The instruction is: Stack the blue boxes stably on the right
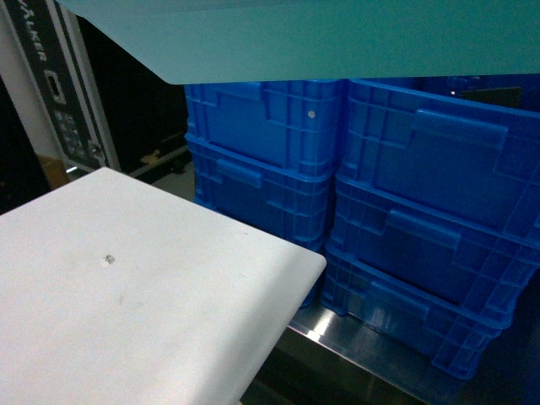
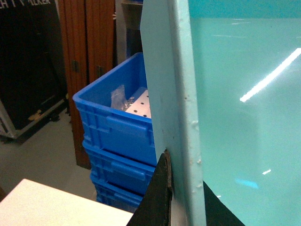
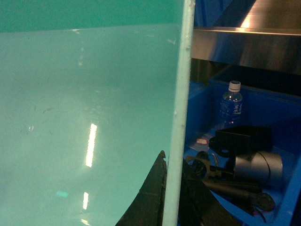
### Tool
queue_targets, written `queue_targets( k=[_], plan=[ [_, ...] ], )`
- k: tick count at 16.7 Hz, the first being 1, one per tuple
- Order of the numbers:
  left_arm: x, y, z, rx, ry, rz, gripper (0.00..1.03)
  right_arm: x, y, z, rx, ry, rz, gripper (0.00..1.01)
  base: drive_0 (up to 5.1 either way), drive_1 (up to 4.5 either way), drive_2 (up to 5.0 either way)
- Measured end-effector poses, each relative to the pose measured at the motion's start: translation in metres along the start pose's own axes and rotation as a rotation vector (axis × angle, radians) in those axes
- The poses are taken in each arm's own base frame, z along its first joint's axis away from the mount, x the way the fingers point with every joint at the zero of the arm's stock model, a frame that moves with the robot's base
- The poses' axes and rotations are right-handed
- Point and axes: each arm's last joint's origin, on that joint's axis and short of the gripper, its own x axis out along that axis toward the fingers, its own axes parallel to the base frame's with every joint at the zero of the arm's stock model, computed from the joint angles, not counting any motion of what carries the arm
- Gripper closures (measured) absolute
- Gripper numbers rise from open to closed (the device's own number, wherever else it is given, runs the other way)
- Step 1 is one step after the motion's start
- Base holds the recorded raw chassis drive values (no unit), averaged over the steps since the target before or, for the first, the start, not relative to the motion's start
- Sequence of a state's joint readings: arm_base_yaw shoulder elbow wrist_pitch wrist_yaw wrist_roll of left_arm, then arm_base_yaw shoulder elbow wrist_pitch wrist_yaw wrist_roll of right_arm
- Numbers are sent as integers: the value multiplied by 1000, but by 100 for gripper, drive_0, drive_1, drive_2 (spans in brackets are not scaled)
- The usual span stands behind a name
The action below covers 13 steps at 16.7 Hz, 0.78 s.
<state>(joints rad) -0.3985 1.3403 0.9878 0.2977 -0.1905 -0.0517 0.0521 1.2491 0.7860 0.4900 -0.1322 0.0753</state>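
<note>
One light turquoise blue box [image 1: 337, 34] hangs high, and its underside fills the top of the head view. My grippers do not show in that view. In the left wrist view my left gripper [image 2: 184, 186] is shut on the box's left wall and rim [image 2: 181, 94]. One black finger [image 2: 160, 188] is outside the wall and the other inside, by the glossy floor [image 2: 244, 117]. In the right wrist view my right gripper [image 3: 174, 181] is shut on the box's right rim [image 3: 181, 94], with one finger [image 3: 150, 193] on the inner side.
Two stacks of dark blue ribbed crates [image 1: 261, 152] [image 1: 439, 211] stand on a metal shelf [image 1: 337, 337] ahead. A white tabletop [image 1: 126, 295] is at the lower left. Beyond the right rim, an open crate holds a water bottle [image 3: 231, 103] and black gear [image 3: 244, 141].
</note>
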Motion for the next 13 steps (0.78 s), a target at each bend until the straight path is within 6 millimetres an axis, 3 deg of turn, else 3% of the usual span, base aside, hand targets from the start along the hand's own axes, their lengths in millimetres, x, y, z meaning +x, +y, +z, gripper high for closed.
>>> queue_targets(
  k=[13],
  plan=[
    [0,0,0,1,-1,-2,101,0,0,0,4,1,0,94,287,-567,-210]
  ],
)
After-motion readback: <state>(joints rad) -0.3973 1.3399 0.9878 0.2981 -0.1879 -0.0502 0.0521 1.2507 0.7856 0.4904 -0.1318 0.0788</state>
